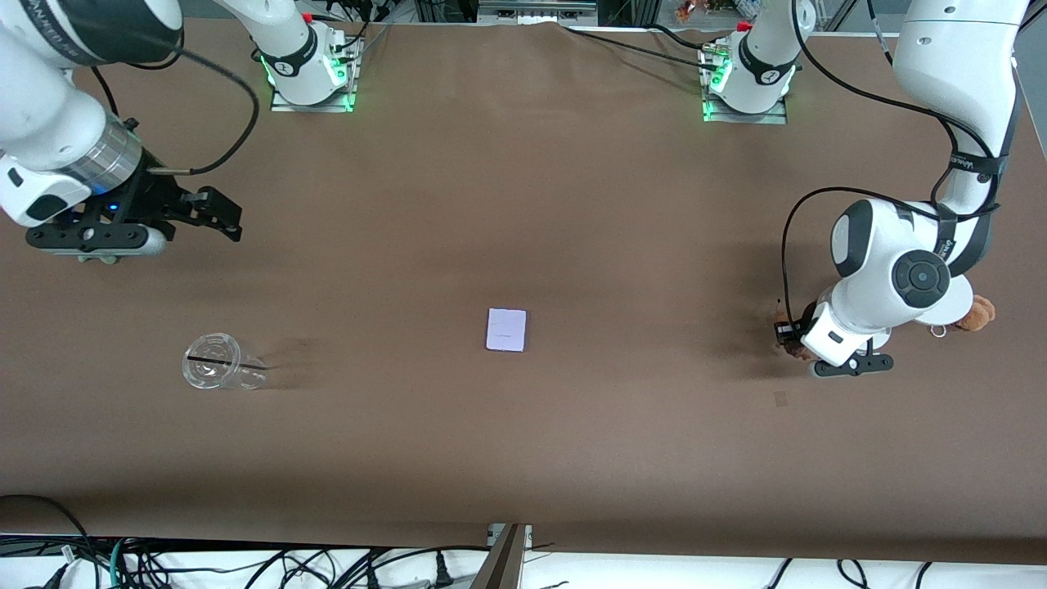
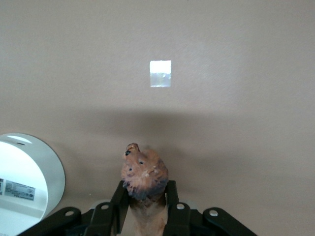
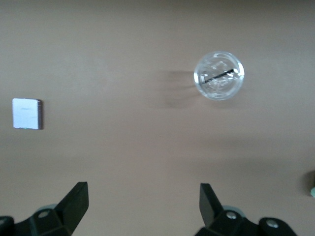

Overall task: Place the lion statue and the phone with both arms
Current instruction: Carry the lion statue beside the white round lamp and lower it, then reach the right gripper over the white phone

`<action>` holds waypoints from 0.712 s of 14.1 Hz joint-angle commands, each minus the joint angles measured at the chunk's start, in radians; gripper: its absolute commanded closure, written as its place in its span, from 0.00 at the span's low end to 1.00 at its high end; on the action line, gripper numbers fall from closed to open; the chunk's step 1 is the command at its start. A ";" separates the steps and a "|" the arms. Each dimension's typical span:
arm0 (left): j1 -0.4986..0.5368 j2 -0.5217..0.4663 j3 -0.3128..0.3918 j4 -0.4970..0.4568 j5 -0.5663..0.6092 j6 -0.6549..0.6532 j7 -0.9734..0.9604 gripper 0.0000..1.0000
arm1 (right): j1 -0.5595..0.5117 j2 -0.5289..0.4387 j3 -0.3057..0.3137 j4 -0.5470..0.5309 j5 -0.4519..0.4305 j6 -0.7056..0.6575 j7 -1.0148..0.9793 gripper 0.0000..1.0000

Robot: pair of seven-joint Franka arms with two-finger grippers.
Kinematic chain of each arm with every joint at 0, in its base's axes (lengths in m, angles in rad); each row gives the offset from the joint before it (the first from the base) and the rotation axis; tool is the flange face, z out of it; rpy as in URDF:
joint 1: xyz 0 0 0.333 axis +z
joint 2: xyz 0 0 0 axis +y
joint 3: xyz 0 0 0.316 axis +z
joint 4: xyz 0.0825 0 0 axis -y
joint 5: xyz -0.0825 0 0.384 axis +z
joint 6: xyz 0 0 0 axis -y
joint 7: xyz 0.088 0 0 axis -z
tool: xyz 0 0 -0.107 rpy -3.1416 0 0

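One reddish-brown lion statue (image 2: 143, 176) clamped in left pincer (image 2: 144, 196); right pincer (image 3: 142, 201) wide open, empty; phone (image 1: 506, 330) pale lavender.

A robotics lab: two bolted-down arm bases (image 1: 309, 69) on a brown-covered table (image 1: 572, 204), cables (image 1: 245, 568) trailing along its edge.
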 commanded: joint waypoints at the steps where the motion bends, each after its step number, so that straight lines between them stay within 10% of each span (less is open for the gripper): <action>1: 0.038 -0.070 -0.016 -0.127 0.021 0.084 0.039 1.00 | 0.040 0.062 0.001 0.014 -0.012 -0.004 -0.001 0.00; 6: 0.087 -0.072 -0.016 -0.182 0.021 0.158 0.096 1.00 | 0.176 0.231 0.004 0.032 -0.037 0.023 0.030 0.00; 10: 0.090 -0.071 -0.014 -0.235 0.021 0.248 0.116 1.00 | 0.246 0.453 0.009 0.182 0.147 0.176 0.305 0.00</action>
